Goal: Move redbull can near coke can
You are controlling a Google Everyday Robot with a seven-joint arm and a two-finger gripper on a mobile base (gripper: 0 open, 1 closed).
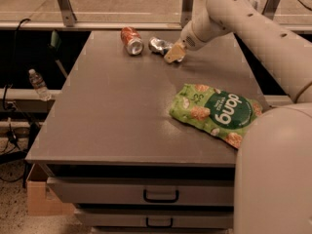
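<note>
1. One green snack bag [217, 112] lies on the bench's [112, 106] near right, well apart from both cans.
2. Farther back, the hand [174, 53] releases the redbull's [157, 44] right end.
3. The redbull lies just beside the coke [131, 40], at the far edge.

rear: passage is narrowed by coke can [131, 40], redbull can [158, 45] being released by tool [174, 52] | right: blocked by snack bag [217, 112] | left surface [112, 111]: unobstructed

There are one redbull can [158, 45], one coke can [131, 40], one snack bag [217, 113] and one gripper [174, 52] at the redbull can.
</note>
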